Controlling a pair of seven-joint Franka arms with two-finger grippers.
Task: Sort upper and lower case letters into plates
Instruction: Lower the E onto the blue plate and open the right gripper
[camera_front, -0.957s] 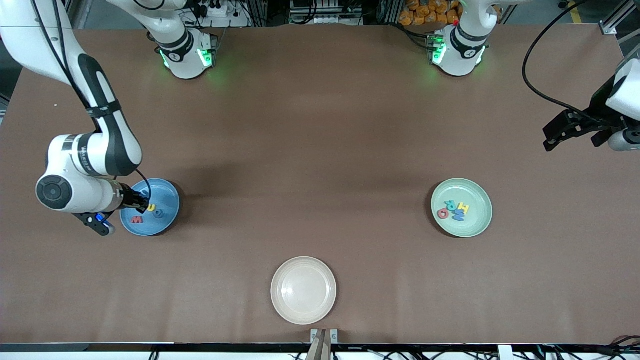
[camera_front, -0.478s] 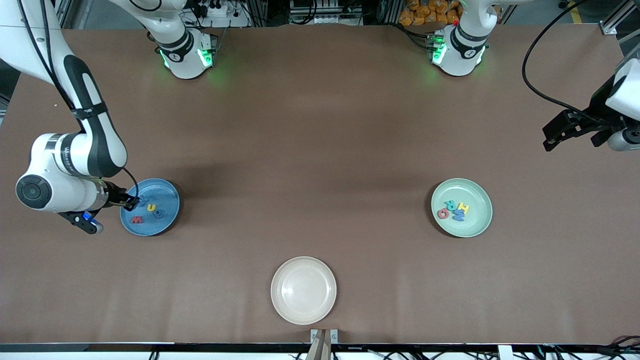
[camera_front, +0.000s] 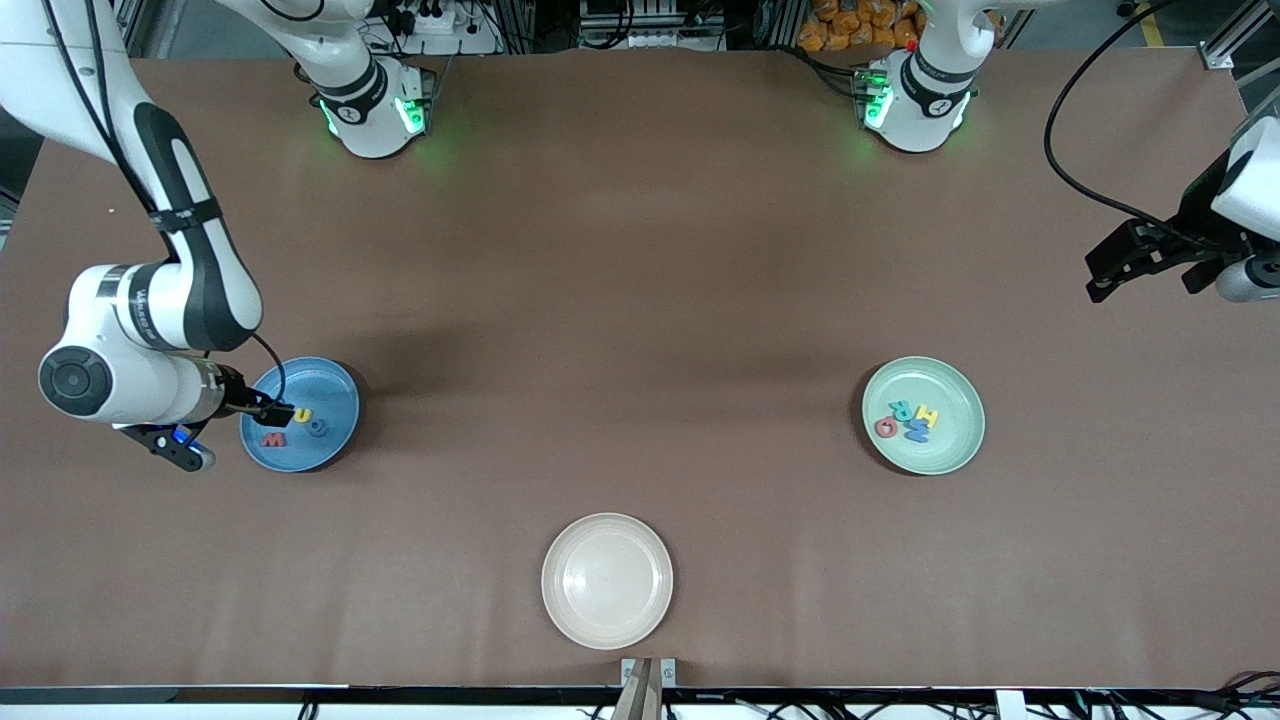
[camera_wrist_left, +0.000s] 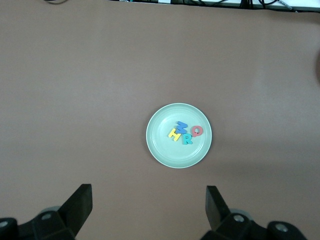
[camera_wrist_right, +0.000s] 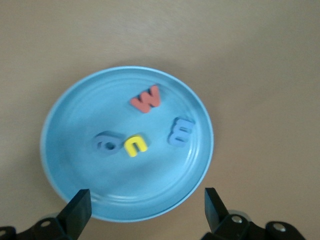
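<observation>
Right gripper (camera_front: 272, 412) over round blue plate (camera_front: 330, 385), jaws apart, empty; four small chunky letters (camera_wrist_right: 136, 145) directly below. Left gripper (camera_front: 1150, 262) waits high over bench, jaws apart.

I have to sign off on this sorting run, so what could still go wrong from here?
The right gripper, fingers open, hangs low over the blue plate with four letters in it; pulling away carelessly could clip the rim or nudge the yellow letter.

In the mint green plate the four letters lie bunched and touching, so a bump could spill them.

The left gripper waits open, high over the table.
</observation>
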